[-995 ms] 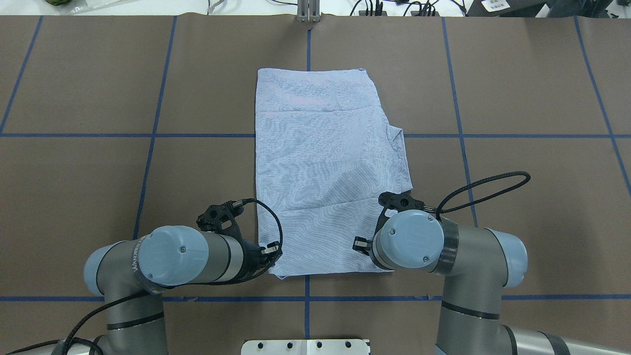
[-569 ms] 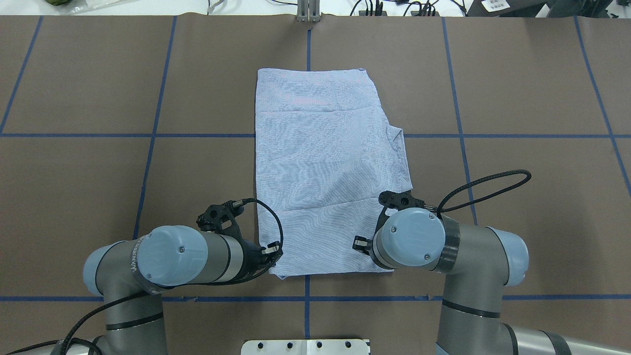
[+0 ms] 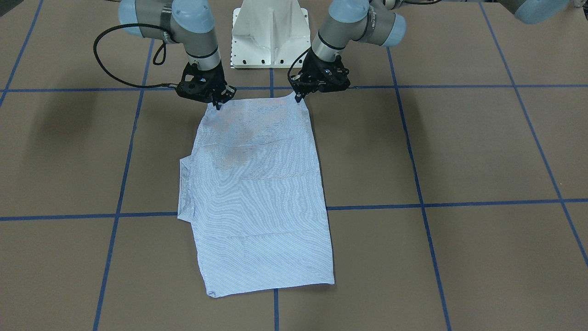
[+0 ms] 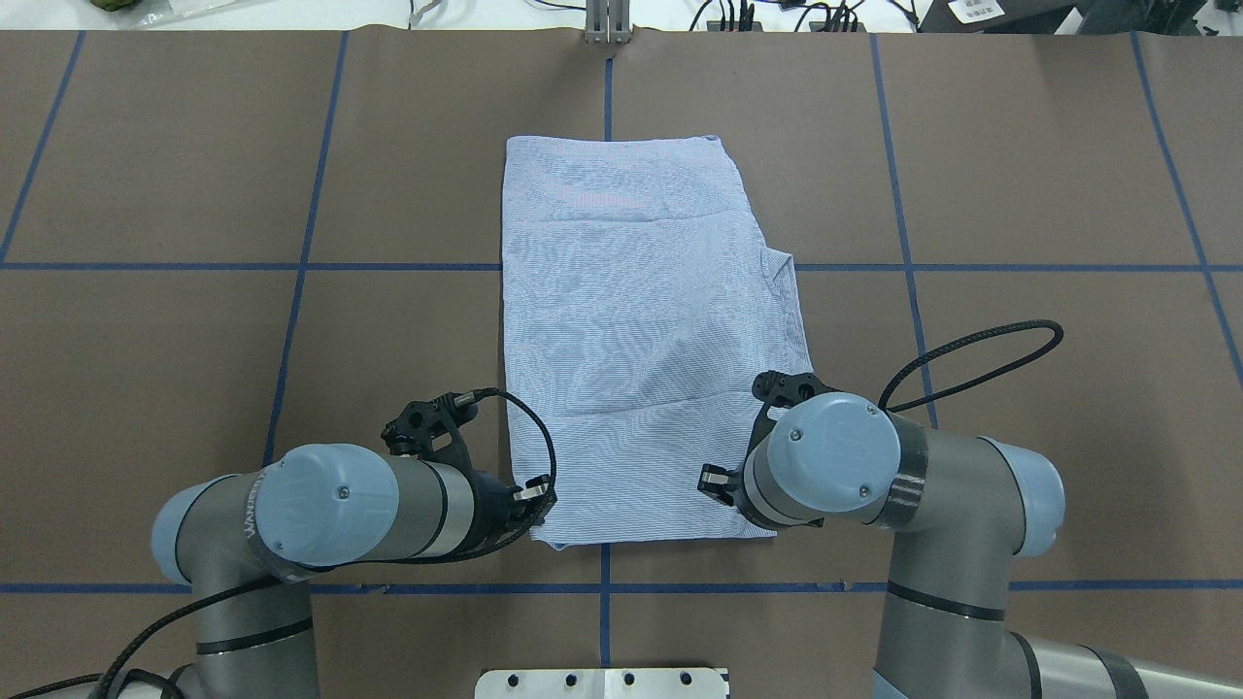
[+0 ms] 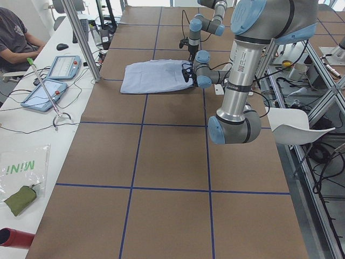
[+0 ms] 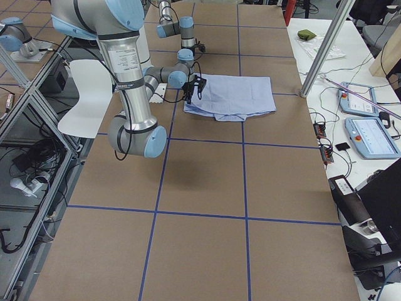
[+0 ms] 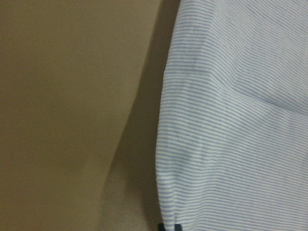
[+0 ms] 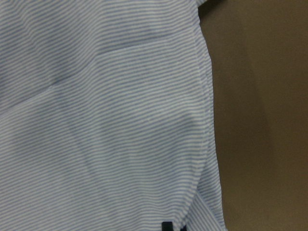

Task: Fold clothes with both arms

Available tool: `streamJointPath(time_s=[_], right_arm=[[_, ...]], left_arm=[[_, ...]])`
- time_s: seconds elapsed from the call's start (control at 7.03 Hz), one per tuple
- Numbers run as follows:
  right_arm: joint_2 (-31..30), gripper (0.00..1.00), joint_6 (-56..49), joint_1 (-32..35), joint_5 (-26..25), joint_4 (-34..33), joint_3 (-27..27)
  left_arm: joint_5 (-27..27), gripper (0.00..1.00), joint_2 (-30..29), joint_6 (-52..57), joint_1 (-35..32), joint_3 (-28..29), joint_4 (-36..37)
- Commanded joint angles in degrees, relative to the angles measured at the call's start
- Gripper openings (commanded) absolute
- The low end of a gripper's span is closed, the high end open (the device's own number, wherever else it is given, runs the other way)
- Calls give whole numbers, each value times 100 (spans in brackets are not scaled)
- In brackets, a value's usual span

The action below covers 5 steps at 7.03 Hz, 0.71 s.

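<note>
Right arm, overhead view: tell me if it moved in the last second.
Yes. The right arm shifted slightly toward the view's right, its wrist cap closer to the vertical blue tape line beside the shirt.

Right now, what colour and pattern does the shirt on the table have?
The shirt is light blue with fine white stripes, clearest in the right wrist view.

Overhead camera sat behind robot, looked forward and down; front camera faced it steeply, white pedestal base [image 3: 271, 32] at frame top. Side cameras looked along brown paper-covered table [image 5: 172, 162] from each end. Wrist cameras sat close over light-blue striped folded shirt [image 7: 240, 120], shared by all views.
</note>
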Motion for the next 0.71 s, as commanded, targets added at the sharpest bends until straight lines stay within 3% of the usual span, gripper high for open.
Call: streamJointPath(time_s=[0.0,0.57], right_arm=[[-197,0,0,12,240,5,445],[-312,0,8,-93,880,22,1052]], left_arm=[[-5,0,42,7,62,-685,507],[-5,0,251,-19,631,-1785,1432]])
